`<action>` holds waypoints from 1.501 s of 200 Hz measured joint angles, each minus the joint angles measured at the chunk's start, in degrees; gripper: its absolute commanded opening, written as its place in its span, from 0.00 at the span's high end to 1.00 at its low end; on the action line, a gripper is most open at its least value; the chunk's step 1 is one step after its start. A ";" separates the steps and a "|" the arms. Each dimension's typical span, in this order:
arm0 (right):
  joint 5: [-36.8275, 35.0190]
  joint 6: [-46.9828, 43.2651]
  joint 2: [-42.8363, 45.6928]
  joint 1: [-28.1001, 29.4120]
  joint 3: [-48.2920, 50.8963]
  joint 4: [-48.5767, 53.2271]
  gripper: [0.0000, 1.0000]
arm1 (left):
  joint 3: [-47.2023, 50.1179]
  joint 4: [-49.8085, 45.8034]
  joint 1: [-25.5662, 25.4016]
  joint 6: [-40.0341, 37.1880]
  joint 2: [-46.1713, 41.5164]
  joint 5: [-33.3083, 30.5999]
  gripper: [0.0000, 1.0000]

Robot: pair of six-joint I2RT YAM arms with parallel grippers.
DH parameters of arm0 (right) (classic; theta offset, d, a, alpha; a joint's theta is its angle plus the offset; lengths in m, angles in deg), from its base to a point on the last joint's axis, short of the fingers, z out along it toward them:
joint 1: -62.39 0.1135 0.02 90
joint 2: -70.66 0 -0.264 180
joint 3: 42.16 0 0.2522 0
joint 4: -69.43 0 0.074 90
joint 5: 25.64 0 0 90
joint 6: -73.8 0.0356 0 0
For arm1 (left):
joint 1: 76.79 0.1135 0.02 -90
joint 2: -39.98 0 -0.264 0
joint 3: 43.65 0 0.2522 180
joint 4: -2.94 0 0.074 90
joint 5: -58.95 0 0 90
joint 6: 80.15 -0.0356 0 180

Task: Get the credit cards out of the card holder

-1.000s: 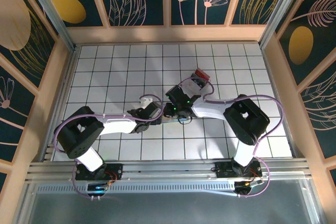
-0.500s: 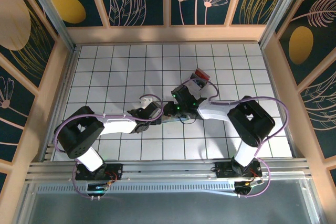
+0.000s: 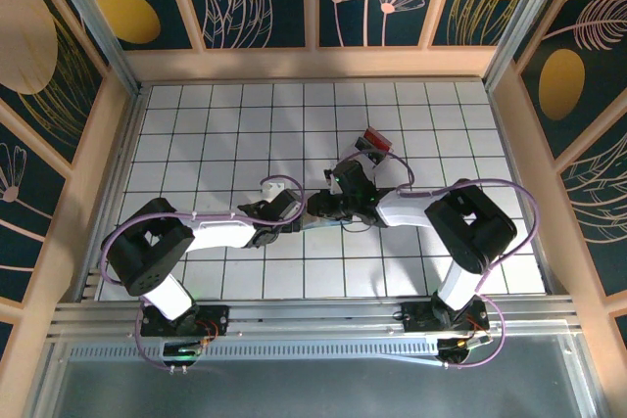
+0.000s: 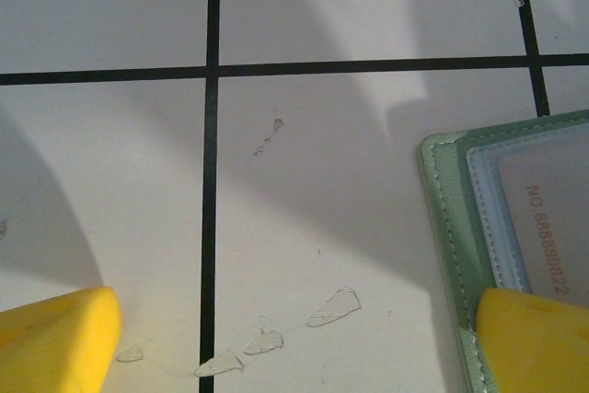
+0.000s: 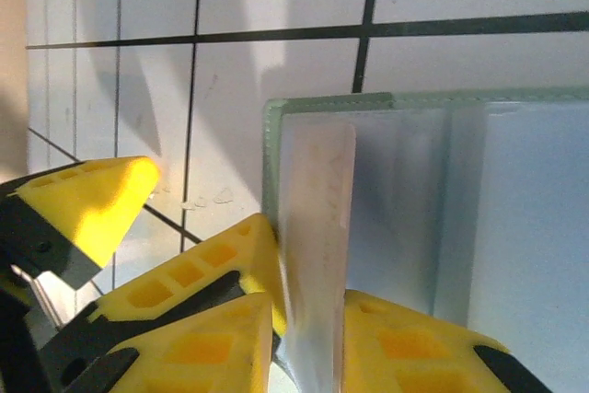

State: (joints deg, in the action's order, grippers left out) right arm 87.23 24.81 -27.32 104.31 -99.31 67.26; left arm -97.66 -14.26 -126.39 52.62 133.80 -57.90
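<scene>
The card holder (image 5: 515,227) lies open on the white tiled floor, pale grey-blue inside with a green stitched rim (image 4: 451,227); a small part of it (image 3: 313,225) shows between the two wrists. My right gripper (image 5: 313,347) is closing on a pale pinkish credit card (image 5: 317,227) that stands tilted on edge at the holder's left end. My left gripper (image 4: 294,342) is open wide over the floor. Its right fingertip (image 4: 534,338) rests on the holder's corner, beside a card with a printed number (image 4: 548,218) behind a clear window. Both grippers meet at mid-table (image 3: 309,212).
A small box with red and black contents (image 3: 375,139) lies just beyond the right wrist. Wooden walls (image 3: 529,173) ring the tiled floor. The left gripper's yellow fingers (image 5: 87,200) sit close beside my right fingers. Flakes of clear residue (image 4: 331,306) mark the floor.
The right wrist has shifted a little to the right and turned over the holder, its jaws closing slightly. The left arm has stayed still and open.
</scene>
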 measured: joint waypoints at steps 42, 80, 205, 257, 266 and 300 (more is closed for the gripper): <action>3.93 -0.02 -0.33 -1.44 0.44 -5.90 0.78 | -1.05 -1.57 0.00 0.66 0.35 0.02 0.01; 7.02 0.35 -0.92 -3.26 2.64 -10.75 0.84 | -1.90 -3.21 0.00 1.92 0.68 0.02 0.01; 9.60 1.53 0.44 -5.88 6.73 -14.78 0.86 | -4.02 -6.45 -0.02 4.09 1.88 -0.46 0.01; 9.25 1.57 0.57 -6.71 7.21 -14.67 0.90 | -4.22 -6.43 -0.15 4.33 2.34 -0.66 0.01; 8.83 1.53 0.87 -6.84 7.48 -14.38 0.90 | -4.39 -6.47 -0.35 4.44 2.60 -0.94 0.01; 7.13 1.29 3.13 -7.10 7.56 -12.44 0.92 | -4.57 -6.45 -0.46 4.55 2.95 -1.31 0.01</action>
State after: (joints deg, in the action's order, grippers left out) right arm 94.36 26.10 -24.19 97.20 -91.75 54.83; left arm -102.23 -20.71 -126.85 57.16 136.75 -59.21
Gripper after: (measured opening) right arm 0.093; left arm 0.988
